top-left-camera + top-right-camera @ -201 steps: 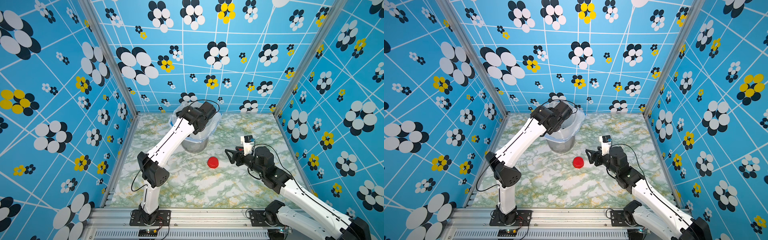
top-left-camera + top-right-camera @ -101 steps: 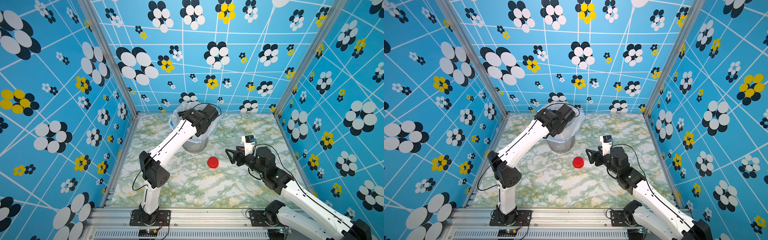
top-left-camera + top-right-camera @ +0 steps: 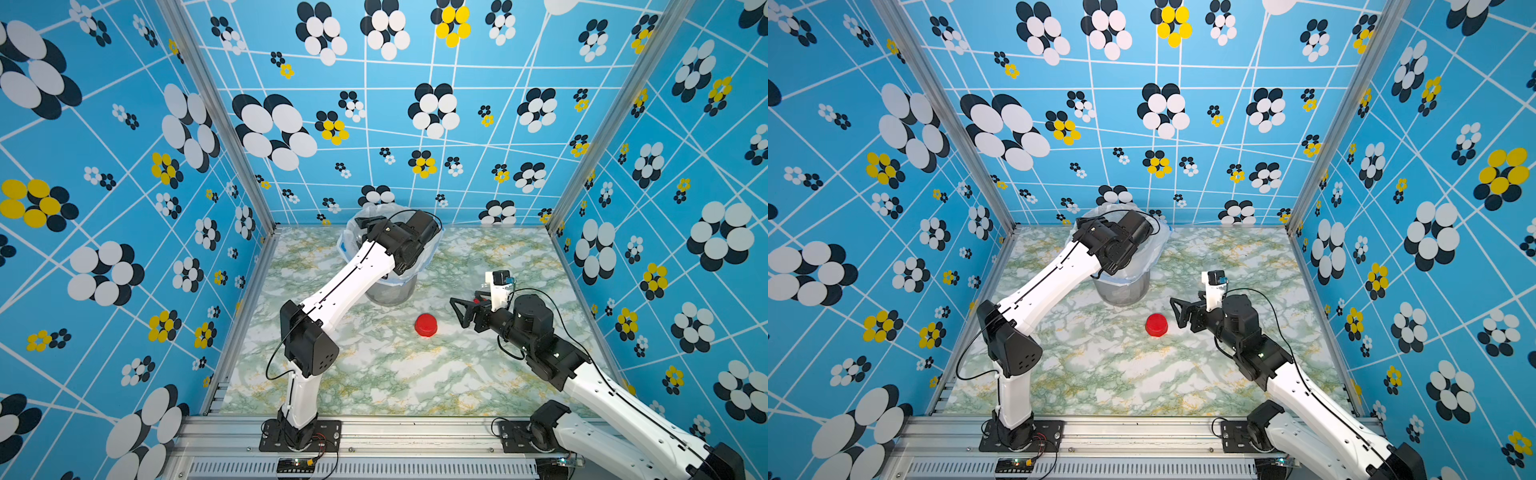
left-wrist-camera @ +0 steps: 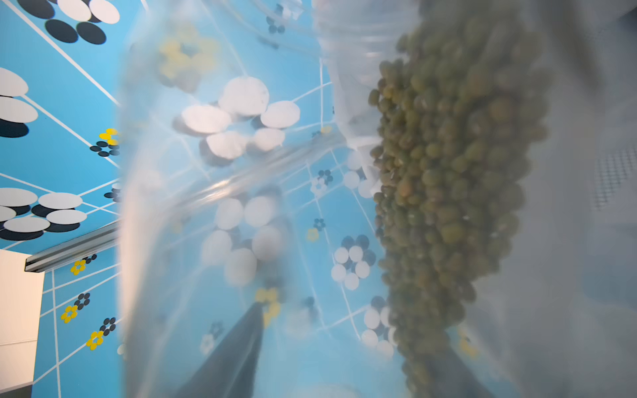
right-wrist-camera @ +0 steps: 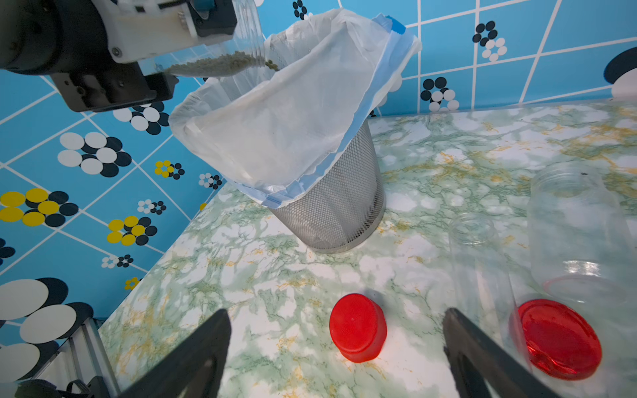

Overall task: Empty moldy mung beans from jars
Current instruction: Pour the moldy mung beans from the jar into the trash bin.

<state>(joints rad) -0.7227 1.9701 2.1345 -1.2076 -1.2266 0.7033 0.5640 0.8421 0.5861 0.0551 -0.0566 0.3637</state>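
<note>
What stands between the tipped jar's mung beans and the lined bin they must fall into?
Nothing visible. In the right wrist view, the left end effector holds the jar tipped, its lidless mouth over the white bag lining the mesh bin; the mung beans sit at the lip, open bag below.

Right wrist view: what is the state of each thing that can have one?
bin: upright, bag-lined
held jar: tilted over the bin
mung beans: spilling at its mouth
slim jar: upright, lidless, empty
wide jar: upright, lidless, empty
small red lid: off
wide red lid: off
left gripper: shut on held jar
right gripper: open
</note>
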